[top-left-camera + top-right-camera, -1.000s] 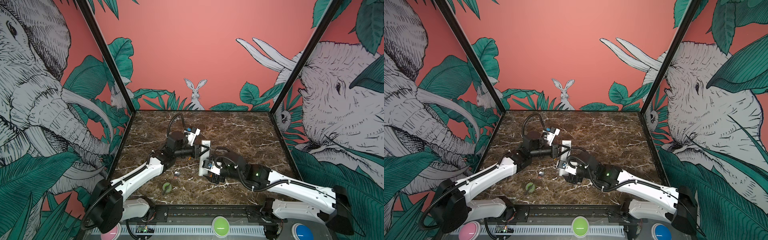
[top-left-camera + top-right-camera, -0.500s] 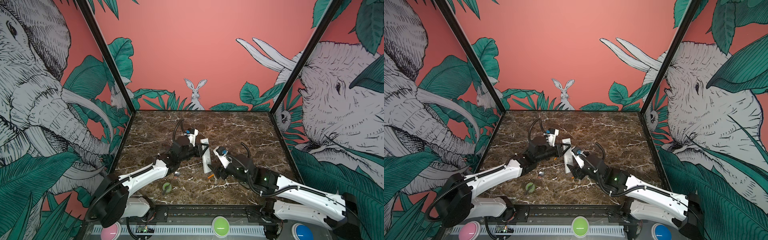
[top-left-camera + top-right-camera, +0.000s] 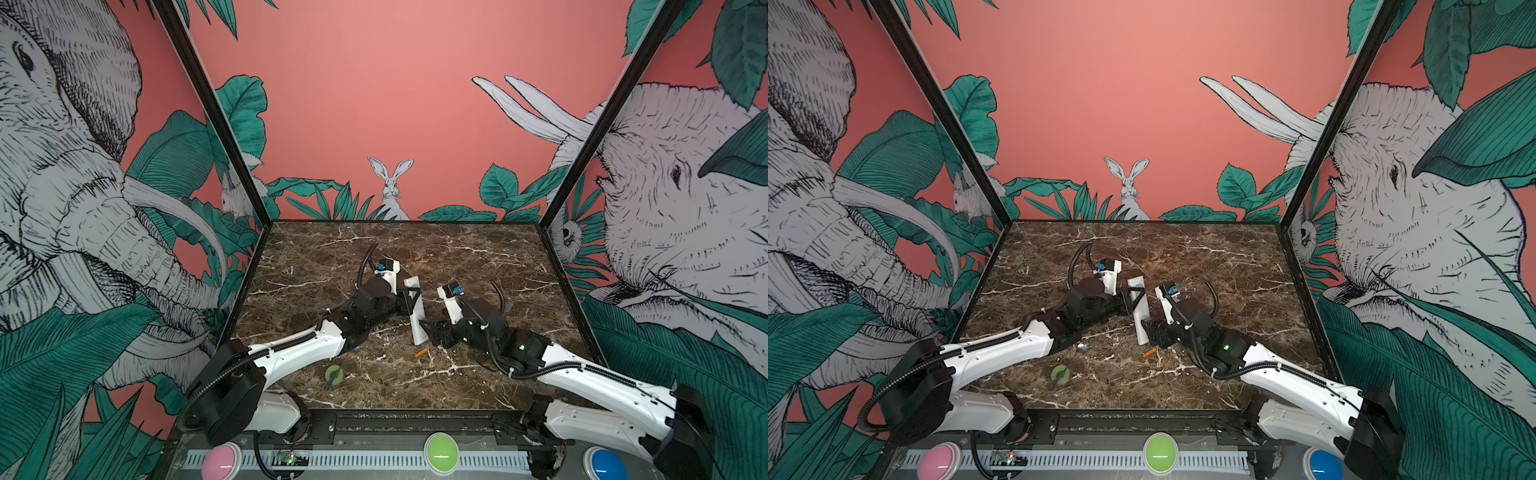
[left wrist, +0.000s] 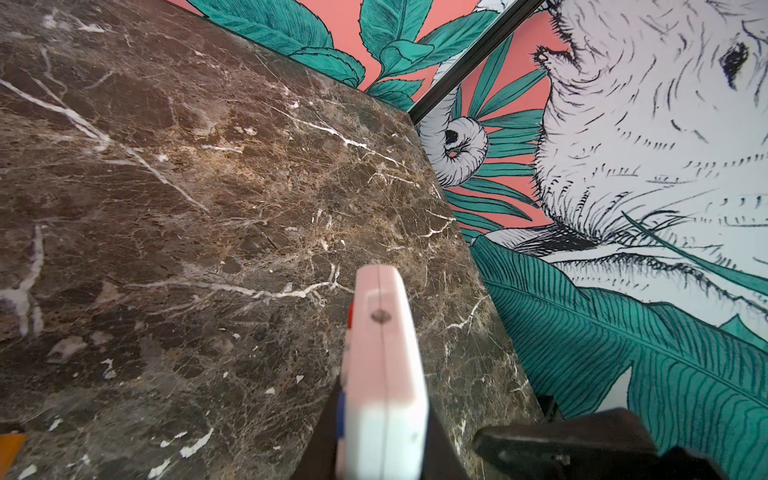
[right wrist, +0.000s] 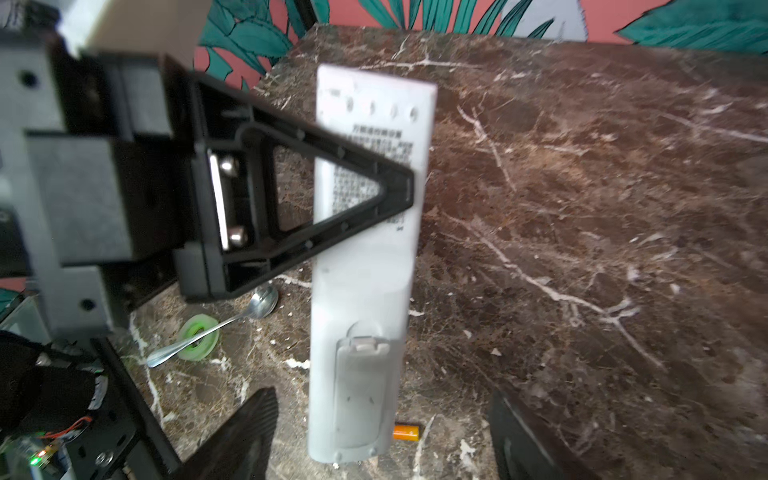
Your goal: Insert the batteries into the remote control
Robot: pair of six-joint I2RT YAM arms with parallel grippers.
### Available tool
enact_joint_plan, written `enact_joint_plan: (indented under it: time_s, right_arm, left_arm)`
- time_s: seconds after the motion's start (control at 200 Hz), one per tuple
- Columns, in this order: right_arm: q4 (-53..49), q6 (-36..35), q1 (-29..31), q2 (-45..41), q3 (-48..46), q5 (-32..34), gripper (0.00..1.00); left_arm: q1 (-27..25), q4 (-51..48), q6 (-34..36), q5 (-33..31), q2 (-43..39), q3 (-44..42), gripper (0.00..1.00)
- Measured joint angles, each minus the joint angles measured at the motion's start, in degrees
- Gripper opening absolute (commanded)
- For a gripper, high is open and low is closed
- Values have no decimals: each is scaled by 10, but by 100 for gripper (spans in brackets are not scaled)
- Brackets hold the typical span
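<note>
At centre frame, my left tool [image 3: 411,300] clamped the remote control [image 3: 417,316], long axis running up-frame; my open right tool [image 3: 431,331] sat nearer the battery [image 3: 421,353] lying just below its lower end.

Both top views are bright and evenly lit, with only soft, weak shadows on the marble table [image 3: 478,257]; straight lines bend near the borders. The right wrist view is blurred, and the remote control [image 5: 365,266] looks washed out, its print unreadable.
</note>
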Motion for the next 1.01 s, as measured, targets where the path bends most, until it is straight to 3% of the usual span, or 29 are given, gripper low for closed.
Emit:
enact_joint_plan:
  time_s: [0.28, 0.4, 1.005]
  right_arm:
    - [19, 16, 0, 58, 0, -38, 73]
    - [26, 18, 0, 64, 0, -40, 65]
    - [41, 19, -3, 73, 0, -47, 45]
  left_arm:
    - [0, 4, 0, -9, 2, 0, 0]
    - [0, 4, 0, -9, 2, 0, 0]
    - [-2, 26, 0, 2, 2, -9, 0]
